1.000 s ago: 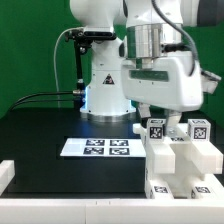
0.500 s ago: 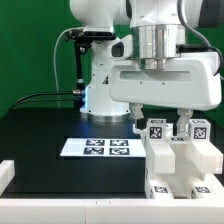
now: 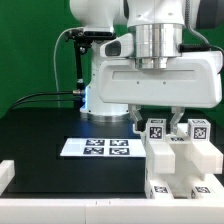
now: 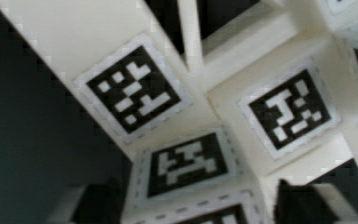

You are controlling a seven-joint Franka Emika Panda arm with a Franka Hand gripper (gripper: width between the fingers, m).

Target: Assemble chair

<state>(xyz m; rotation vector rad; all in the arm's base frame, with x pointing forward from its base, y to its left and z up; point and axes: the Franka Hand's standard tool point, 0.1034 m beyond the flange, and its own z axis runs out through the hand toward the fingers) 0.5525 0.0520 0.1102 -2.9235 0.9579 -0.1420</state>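
Observation:
The chair's white blocky pieces (image 3: pixel 180 165) stand clustered at the exterior view's right, with two upright posts topped by black-and-white tags. My gripper (image 3: pixel 157 123) hangs straight down over the nearer tagged post (image 3: pixel 156 131), one finger on each side of it. In the wrist view the same white tagged piece (image 4: pixel 194 165) fills the space between the two dark fingertips (image 4: pixel 98 200), and my gripper (image 4: pixel 208 205) sits close around it. Only slim dark slits show beside the piece, so contact is unclear. The second tagged post (image 3: pixel 198 128) stands free beside it.
The marker board (image 3: pixel 98 148) lies flat on the black tabletop, toward the exterior view's left of the chair pieces. The arm's white base (image 3: pixel 105 85) stands behind it, with a black cable (image 3: pixel 50 97) trailing off. A white rail (image 3: pixel 60 205) borders the table's front.
The gripper has stayed at the same height over the tagged post, and its fingers have drawn in from wide open to close beside the post.

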